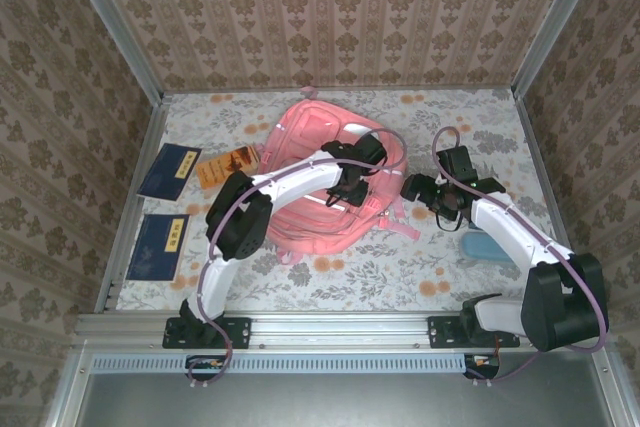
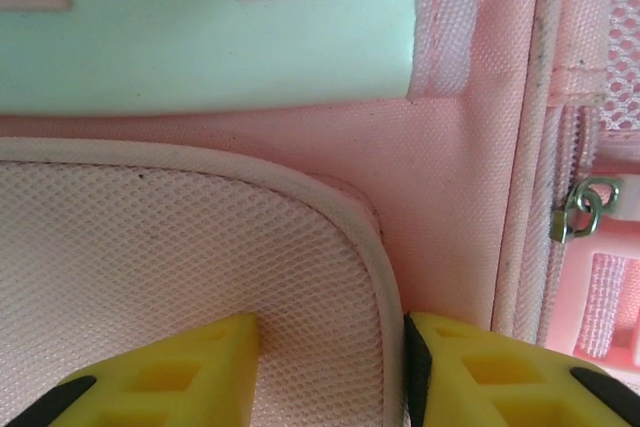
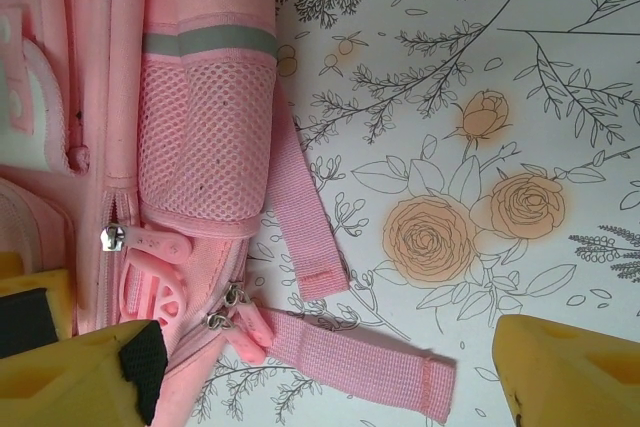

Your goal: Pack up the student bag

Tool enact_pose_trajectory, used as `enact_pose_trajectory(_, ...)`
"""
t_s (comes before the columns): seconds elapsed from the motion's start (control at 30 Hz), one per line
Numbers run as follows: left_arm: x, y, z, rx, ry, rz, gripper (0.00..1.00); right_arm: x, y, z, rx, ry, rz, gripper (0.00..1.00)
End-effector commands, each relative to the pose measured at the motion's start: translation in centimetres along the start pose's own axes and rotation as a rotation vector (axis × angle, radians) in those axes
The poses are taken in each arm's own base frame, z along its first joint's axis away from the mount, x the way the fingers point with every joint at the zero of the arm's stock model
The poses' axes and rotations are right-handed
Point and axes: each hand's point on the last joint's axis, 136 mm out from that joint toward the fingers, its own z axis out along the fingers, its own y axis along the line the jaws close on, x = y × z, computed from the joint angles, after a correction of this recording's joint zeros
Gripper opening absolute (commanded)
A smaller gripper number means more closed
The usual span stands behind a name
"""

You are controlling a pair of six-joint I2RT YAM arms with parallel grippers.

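The student bag (image 1: 320, 172), a big salmon-pink backpack, lies flat in the middle of the table. My left gripper (image 1: 350, 185) is down on its middle. In the left wrist view the gripper (image 2: 330, 332) has its yellow fingers (image 2: 200, 367) pressed on either side of the corner of a padded mesh panel (image 2: 180, 247), one on the mesh and one against its piped edge. My right gripper (image 1: 412, 189) hovers at the bag's right side. In the right wrist view this gripper (image 3: 325, 372) is wide open above a loose pink strap (image 3: 350, 352) and two zipper pulls (image 3: 235, 322).
Two dark blue books (image 1: 168, 169) (image 1: 158, 245) and an orange one (image 1: 225, 167) lie left of the bag. A small teal case (image 1: 485, 245) sits under my right arm. The floral tablecloth (image 3: 480, 97) shows bare to the right of the bag. Walls close in the sides and back.
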Motion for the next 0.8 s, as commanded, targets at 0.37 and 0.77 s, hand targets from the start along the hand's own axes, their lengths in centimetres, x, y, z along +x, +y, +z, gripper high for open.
enact_pose_trajectory(0.37, -2.5, 0.1, -4.0, 0.004, -0.061, 0.028, 0.02, 0.1, 1.1, -0.2, -0.015, -0.019, -0.197, 0.77)
enact_pose_trajectory(0.77, -6.0, 2.6, -13.7, 0.147, -0.283, 0.109, 0.0, 4.1, 8.2, -0.3, -0.341, 0.059, -0.476, 0.58)
